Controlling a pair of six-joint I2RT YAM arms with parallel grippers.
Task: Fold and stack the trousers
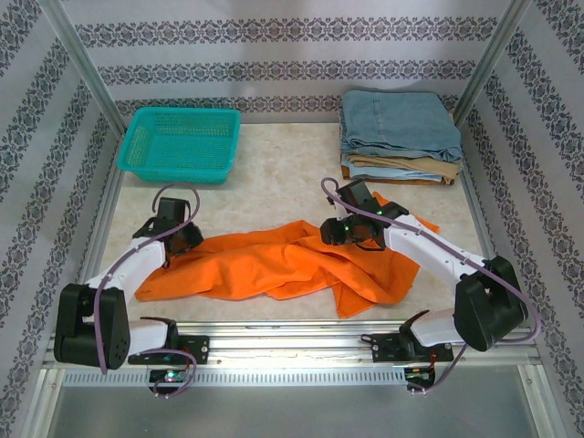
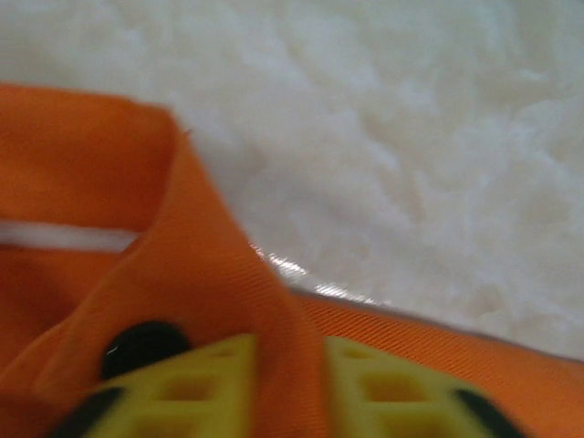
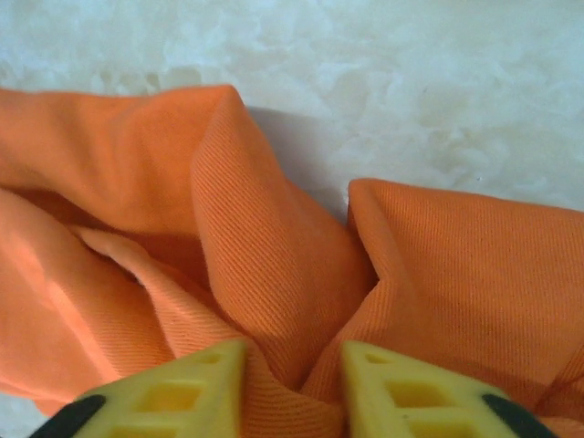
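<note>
**Far ahead of the left gripper (image 1: 182, 239):** a teal plastic basket (image 1: 137, 137), rectangular, with open lattice walls and floor. It is set on the pale, marbled tabletop (image 1: 274, 169).

**Left gripper:** it is placed on the left end of the bright orange trousers (image 1: 265, 265), made of soft plain cloth. They are spread crumpled and long across the table, from this gripper to past the right one.
- In the left wrist view the yellow, lattice-moulded fingers (image 2: 214, 388) are seen pinched on a raised ridge of the orange cloth (image 2: 201, 265).
- A fine ribbed weave is made out on the cloth.
- A folded edge stands up ahead of the fingers, to their left.
- Bare mottled table is seen beyond it and to the right. This view is blurred.

**Right gripper (image 1: 333, 230):** it is set on the far edge of the trousers, toward their right end.
- In the right wrist view the yellow fingers (image 3: 401, 392) are seen pressed onto a gathered fold of cloth (image 3: 274, 237).
- Deep, soft creases run away from the pinch.
- The diagonal ribbing of the cloth is sharp here.
- Pale marbled table lies beyond the fold.

**Far ahead and to the right of the right gripper:** a squared stack of folded clothes. A light blue denim pair (image 1: 401, 123) is laid on top, with a tan pair (image 1: 401, 167) beneath it.
</note>
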